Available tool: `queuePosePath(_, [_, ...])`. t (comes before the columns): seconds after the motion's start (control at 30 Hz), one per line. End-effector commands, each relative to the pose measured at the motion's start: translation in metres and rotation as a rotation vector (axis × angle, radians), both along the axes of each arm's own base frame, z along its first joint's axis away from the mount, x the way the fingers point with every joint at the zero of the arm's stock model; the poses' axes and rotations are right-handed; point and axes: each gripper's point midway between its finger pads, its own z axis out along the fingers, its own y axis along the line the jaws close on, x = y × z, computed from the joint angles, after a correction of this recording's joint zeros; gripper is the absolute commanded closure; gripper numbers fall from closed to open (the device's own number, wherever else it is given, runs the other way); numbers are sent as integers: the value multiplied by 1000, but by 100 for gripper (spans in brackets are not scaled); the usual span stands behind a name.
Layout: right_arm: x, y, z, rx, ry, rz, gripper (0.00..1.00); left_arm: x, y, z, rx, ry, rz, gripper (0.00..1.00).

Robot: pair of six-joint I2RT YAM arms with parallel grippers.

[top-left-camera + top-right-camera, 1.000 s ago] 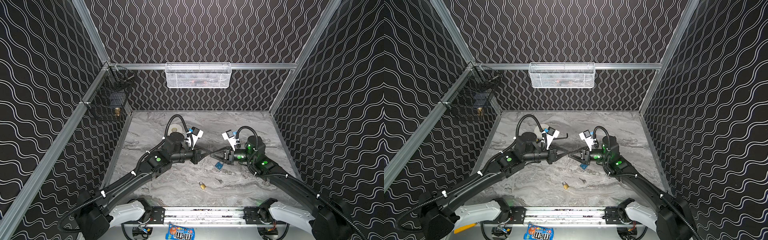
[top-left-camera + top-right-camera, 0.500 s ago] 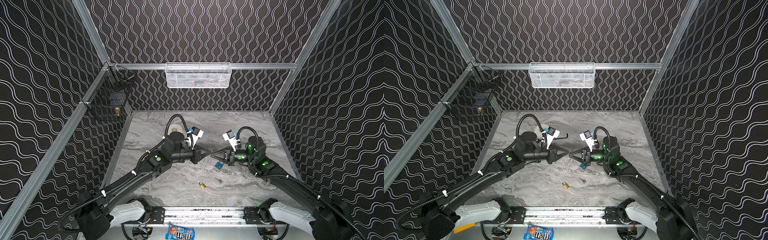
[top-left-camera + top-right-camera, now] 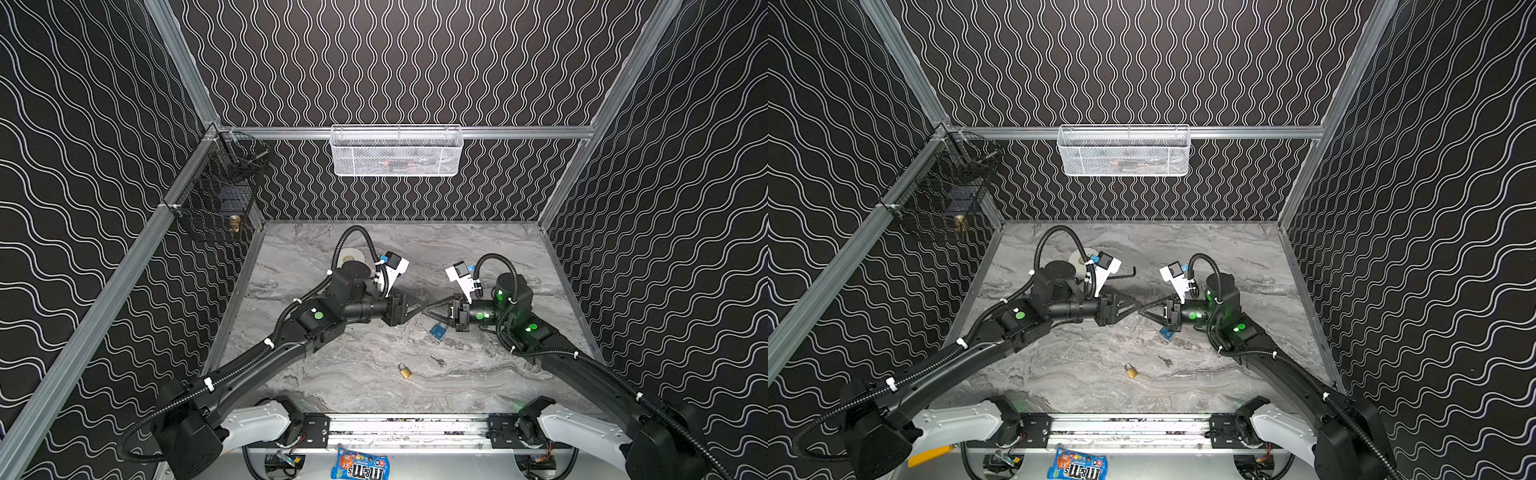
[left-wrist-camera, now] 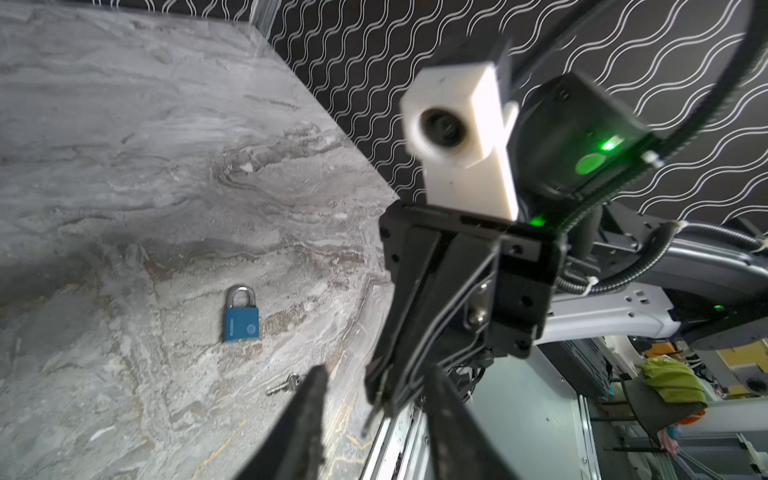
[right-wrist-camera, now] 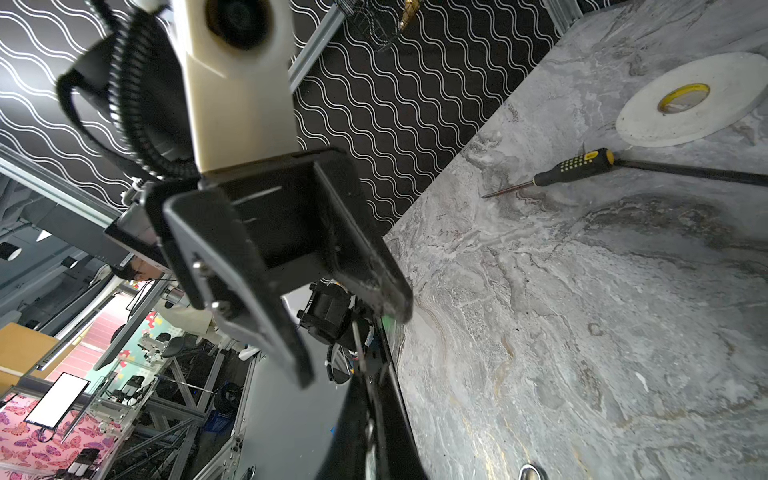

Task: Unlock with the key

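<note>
The two arms meet tip to tip above the middle of the table [image 3: 332, 374]. The left pincer [image 3: 417, 308] stands partly open and grips nothing; in the right wrist view its two black fingers [image 5: 374, 270] are spread with a clear gap between them. The right pincer [image 3: 429, 311] is closed, its fingers drawn to a point that reaches into that gap. It pinches a thin metal piece [image 5: 358, 347], seen edge-on and blurred, which may be a key, though the view is too poor to be sure. Under the right pincer a blue padlock [image 4: 242, 318] lies flat on the table with its shackle closed. A small key [image 4: 284, 384] lies loose just beside it, touched by neither arm. Nearer the front rail in both top views, a brass padlock [image 3: 405, 371] rests on the table, near that key [image 3: 1165, 360] but apart from it. Behind the left arm a white tape roll [image 5: 685, 104] lies flat, and a black-and-yellow screwdriver [image 5: 573, 166] lies close beside it. A white mesh basket [image 3: 397, 151] hangs on the back wall and a black wire basket [image 3: 216, 195] in the left corner.
</note>
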Motion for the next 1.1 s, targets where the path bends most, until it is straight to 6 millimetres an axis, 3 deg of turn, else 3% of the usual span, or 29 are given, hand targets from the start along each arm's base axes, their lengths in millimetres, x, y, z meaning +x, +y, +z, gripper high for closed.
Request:
queuePosePath(0.0, [4,-4,-3,-29,1,-32,100,9,6,15,-23,-21,69,48])
queuePosePath(0.17, [8,-13,-17,-91,46,-101,100,16,22,12,-53,69,218,35])
queuePosePath(0.33, [14,-26,-42,-193,125,-208,100,15,39,-24,47,195,379,34])
queuePosePath(0.53, [11,-41,-72,-273,237,-293,100,-9,39,-73,206,335,450,34])
queuePosePath(0.8, [-6,-57,-128,-328,403,-362,100,-50,40,-141,465,438,511,34])
queuePosePath(1.07, [-15,-63,-157,-347,468,-373,100,-70,23,-184,582,467,528,33])
